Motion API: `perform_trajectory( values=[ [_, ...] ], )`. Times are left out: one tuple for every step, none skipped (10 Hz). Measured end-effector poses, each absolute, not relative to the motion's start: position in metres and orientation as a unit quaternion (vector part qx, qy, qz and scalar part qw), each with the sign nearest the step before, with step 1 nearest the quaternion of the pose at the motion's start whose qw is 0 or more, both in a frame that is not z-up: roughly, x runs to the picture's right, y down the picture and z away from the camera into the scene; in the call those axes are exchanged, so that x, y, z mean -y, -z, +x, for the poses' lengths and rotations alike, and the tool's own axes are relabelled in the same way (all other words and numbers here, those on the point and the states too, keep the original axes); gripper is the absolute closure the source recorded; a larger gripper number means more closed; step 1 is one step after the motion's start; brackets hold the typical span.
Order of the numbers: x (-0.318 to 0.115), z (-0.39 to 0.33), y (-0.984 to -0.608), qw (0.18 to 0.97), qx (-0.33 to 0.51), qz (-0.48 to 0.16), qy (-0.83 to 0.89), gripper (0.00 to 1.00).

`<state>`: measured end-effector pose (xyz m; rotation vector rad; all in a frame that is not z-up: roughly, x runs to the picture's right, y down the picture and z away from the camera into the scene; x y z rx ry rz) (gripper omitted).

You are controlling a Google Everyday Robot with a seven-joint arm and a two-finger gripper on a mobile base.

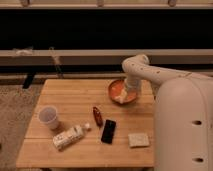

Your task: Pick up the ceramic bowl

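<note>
Ceramic bowl (pixel 115 91) upright on the far right part of the wooden table (pixel 70 97), close to the far edge. Gripper (pixel 120 98) low over the near side of the bowl, at or just inside the rim, at the end of the pale arm (pixel 155 75) reaching in from the right. Gripper's opening: wide. No hold on the bowl yet; impossible to tell any contact with its rim.

Judged as the approach step: moving over the bowl before closing on its wall. Best done by straddling the near rim, one side inside and one outside, and going down far enough to take a good depth of wall, not the lip alone. Glossy glaze, probably slippery, so close firmly and squarely, never at a slant. Then lift straight up and slowly, keeping the bowl level and allowing for sag on the far side, with the hold at one edge only. Beware of shoving the bowl toward the far table edge before pinching.

Little nearby to hit. Small dark red bottle (pixel 97 116), black phone (pixel 108 131) and beige pad (pixel 137 140) nearer, apart from the bowl. Translucent plastic cup (pixel 49 117) and white bottle (pixel 67 137) on its side, well apart at the near left.
</note>
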<state>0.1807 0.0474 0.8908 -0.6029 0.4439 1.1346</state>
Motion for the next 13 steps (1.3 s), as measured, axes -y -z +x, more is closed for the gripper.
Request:
perform_trajectory(
  values=[
    [-0.039, 0.197, -0.903, 0.770, -0.209, -0.274, -0.537, 0.20],
    [-0.027, 0.220, -0.926, 0.756, -0.216, -0.265, -0.558, 0.20],
    [-0.022, 0.232, -0.940, 0.745, -0.219, -0.259, -0.574, 0.20],
    [-0.023, 0.243, -0.956, 0.730, -0.224, -0.254, -0.594, 0.20],
    [-0.027, 0.251, -0.972, 0.712, -0.226, -0.250, -0.616, 0.20],
    [-0.034, 0.253, -0.983, 0.699, -0.227, -0.250, -0.631, 0.20],
    [-0.037, 0.255, -0.990, 0.685, -0.223, -0.246, -0.648, 0.23],
    [-0.037, 0.251, -0.993, 0.684, -0.217, -0.244, -0.653, 0.33],
    [-0.033, 0.242, -0.993, 0.686, -0.209, -0.243, -0.653, 0.43],
    [-0.024, 0.232, -0.989, 0.694, -0.199, -0.238, -0.650, 0.54],
    [-0.017, 0.231, -0.982, 0.699, -0.193, -0.232, -0.649, 0.62],
    [-0.005, 0.228, -0.972, 0.704, -0.183, -0.227, -0.648, 0.74],
    [0.001, 0.223, -0.967, 0.708, -0.177, -0.226, -0.645, 0.82]
  ],
)
